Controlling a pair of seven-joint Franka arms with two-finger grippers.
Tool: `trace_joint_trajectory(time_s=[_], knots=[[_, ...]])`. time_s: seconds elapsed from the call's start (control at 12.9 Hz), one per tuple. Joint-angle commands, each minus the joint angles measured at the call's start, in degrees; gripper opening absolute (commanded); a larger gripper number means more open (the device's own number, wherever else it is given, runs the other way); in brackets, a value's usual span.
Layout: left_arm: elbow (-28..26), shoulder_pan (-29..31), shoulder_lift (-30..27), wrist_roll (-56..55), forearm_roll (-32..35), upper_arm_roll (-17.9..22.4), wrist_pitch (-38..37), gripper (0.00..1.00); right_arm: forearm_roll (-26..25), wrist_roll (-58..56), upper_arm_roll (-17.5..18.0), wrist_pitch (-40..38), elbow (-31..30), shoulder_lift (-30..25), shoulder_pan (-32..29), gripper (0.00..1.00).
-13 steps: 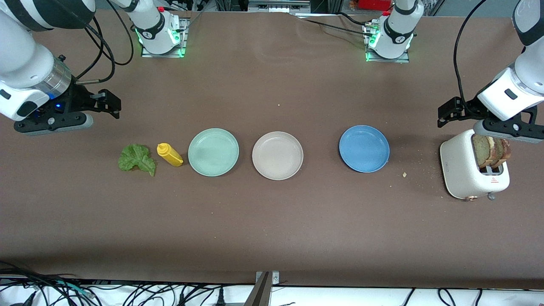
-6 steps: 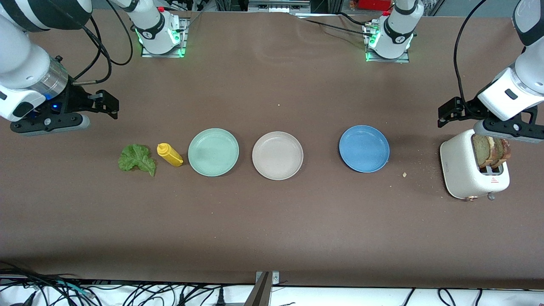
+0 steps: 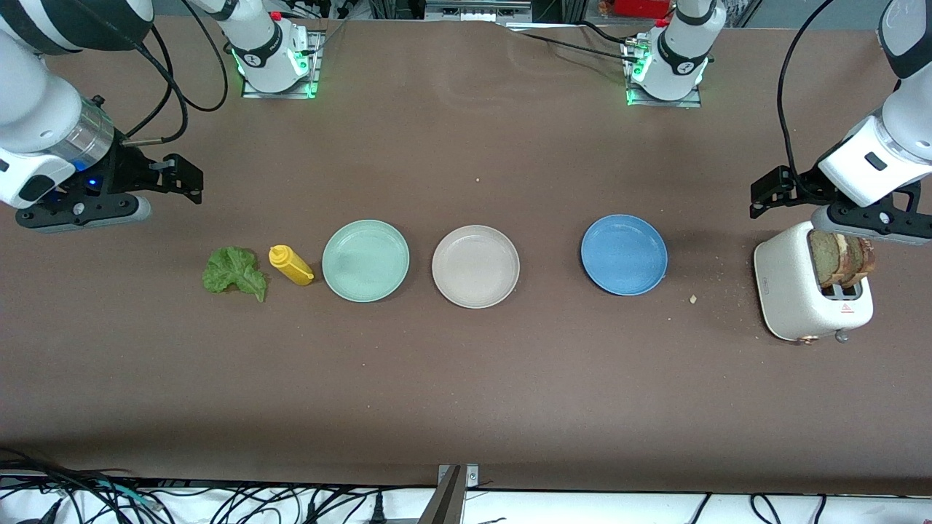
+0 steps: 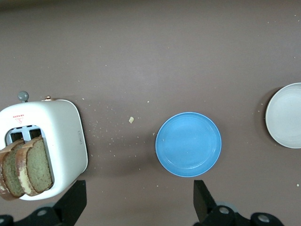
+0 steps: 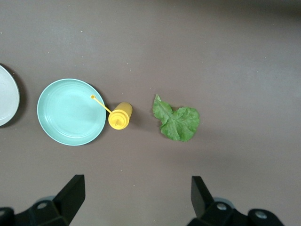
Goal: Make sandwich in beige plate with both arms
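The beige plate (image 3: 475, 266) (image 4: 287, 115) (image 5: 5, 101) lies empty in the middle of the table, between a mint green plate and a blue plate. Two brown bread slices (image 3: 841, 258) (image 4: 28, 167) stand upright in the slots of a white toaster (image 3: 790, 291) (image 4: 63, 136) at the left arm's end. A ruffled lettuce leaf (image 3: 234, 272) (image 5: 178, 123) lies flat at the right arm's end. My left gripper (image 3: 870, 222) (image 4: 139, 202) hangs open over the toaster's edge by the bread, holding nothing. My right gripper (image 3: 84, 211) (image 5: 136, 195) hangs open over bare table close to the lettuce.
A yellow mustard bottle (image 3: 291, 265) (image 5: 120, 116) lies between the lettuce and the mint green plate (image 3: 365, 260) (image 5: 70, 112). The blue plate (image 3: 624, 255) (image 4: 188, 143) sits between the beige plate and the toaster. Crumbs dot the table near the toaster.
My right gripper has barely moved. The left arm and everything on the table have stayed put.
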Motion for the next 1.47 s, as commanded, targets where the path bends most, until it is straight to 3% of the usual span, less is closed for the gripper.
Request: trace_joint_trajectory(time_s=[0.0, 1.4], knots=[[1.38, 0.29, 0.51, -0.25, 1.51, -0.33, -0.97, 1.0, 1.3, -1.74, -0.87, -0.61, 0.0, -0.49, -0.11, 1.0], [2.18, 0.29, 0.6, 0.19, 1.51, -0.33, -0.88, 1.0, 1.3, -1.83, -1.14, -0.96, 0.08, -0.32, -0.02, 1.0]])
